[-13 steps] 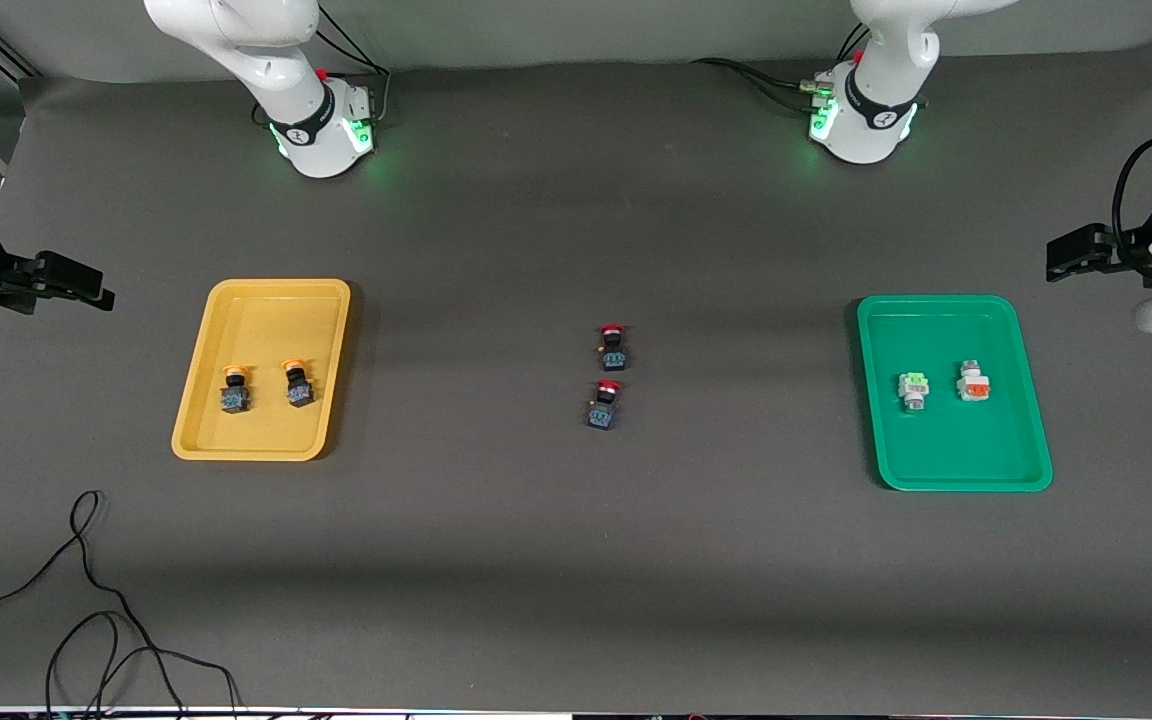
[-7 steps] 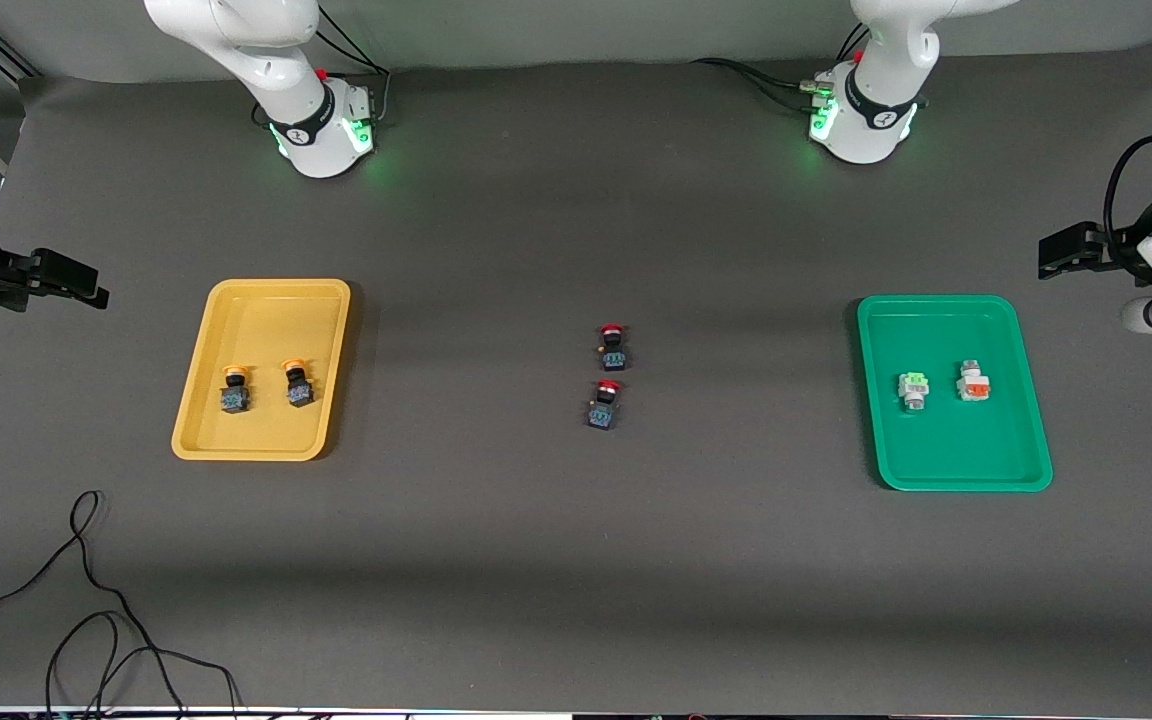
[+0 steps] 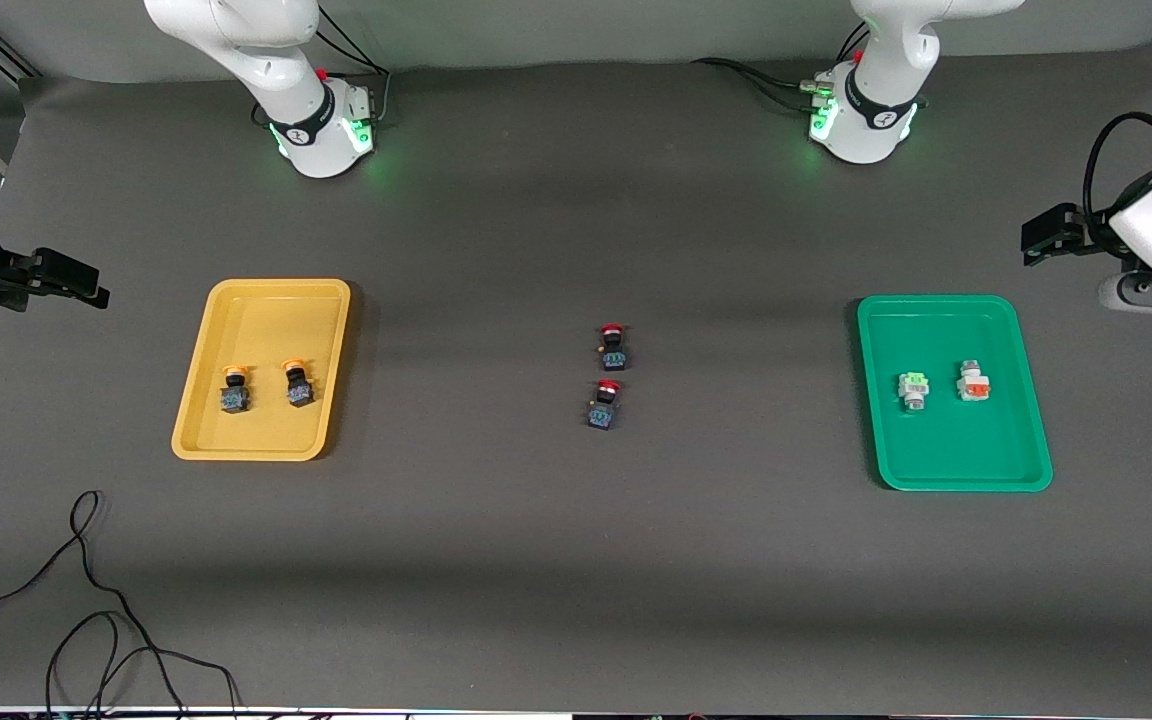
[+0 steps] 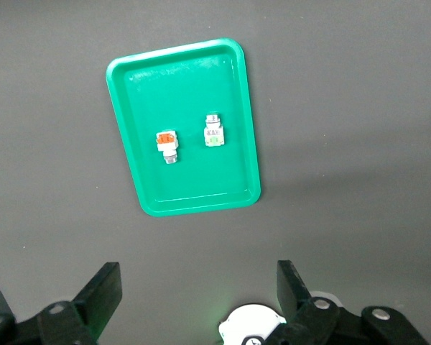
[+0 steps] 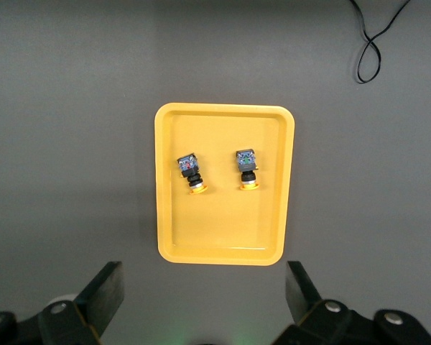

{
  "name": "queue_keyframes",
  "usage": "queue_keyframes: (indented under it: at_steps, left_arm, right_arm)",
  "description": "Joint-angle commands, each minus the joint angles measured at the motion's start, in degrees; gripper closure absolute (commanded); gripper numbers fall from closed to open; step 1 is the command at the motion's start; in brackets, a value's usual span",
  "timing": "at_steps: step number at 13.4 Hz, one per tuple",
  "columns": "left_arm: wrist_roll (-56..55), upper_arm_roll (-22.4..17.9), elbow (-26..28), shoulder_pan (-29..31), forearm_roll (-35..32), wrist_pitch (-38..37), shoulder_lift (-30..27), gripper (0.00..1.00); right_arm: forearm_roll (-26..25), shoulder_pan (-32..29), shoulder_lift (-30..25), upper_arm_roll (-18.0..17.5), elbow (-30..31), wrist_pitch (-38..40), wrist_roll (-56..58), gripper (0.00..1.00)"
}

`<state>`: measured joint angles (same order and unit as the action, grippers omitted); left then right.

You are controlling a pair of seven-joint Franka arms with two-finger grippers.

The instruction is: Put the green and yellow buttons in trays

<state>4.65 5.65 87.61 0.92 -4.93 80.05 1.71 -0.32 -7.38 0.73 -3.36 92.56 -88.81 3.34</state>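
Note:
The yellow tray toward the right arm's end holds two yellow-capped buttons; the tray also shows in the right wrist view. The green tray toward the left arm's end holds a green-faced button and an orange-red-faced button; this tray also shows in the left wrist view. My left gripper is open and empty, high above the table beside the green tray. My right gripper is open and empty, high beside the yellow tray.
Two red-capped dark buttons lie on the mat mid-table, between the trays. A black cable loops on the mat near the front camera at the right arm's end. The arm bases stand along the back edge.
The left arm's hand has shifted a little toward the table's middle and upward in the front view. The right hand has not moved. Buttons and trays have not moved.

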Motion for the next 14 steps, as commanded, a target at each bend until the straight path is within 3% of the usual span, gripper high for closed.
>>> queue_keyframes:
  at_steps: [1, 14]
  left_arm:
    - [-0.4, -1.2, 5.2, -1.2, 0.1, 2.7, -3.6, 0.03]
    - [-0.3, -1.1, 4.0, -0.5, 1.5, 2.9, -1.6, 0.02]
  right_arm:
    - [-1.2, -0.4, -0.8, -0.8, 0.3, 0.0, -1.1, 0.00]
    - [-0.6, -0.4, -0.4, -0.6, -0.8, 0.0, -1.3, 0.00]
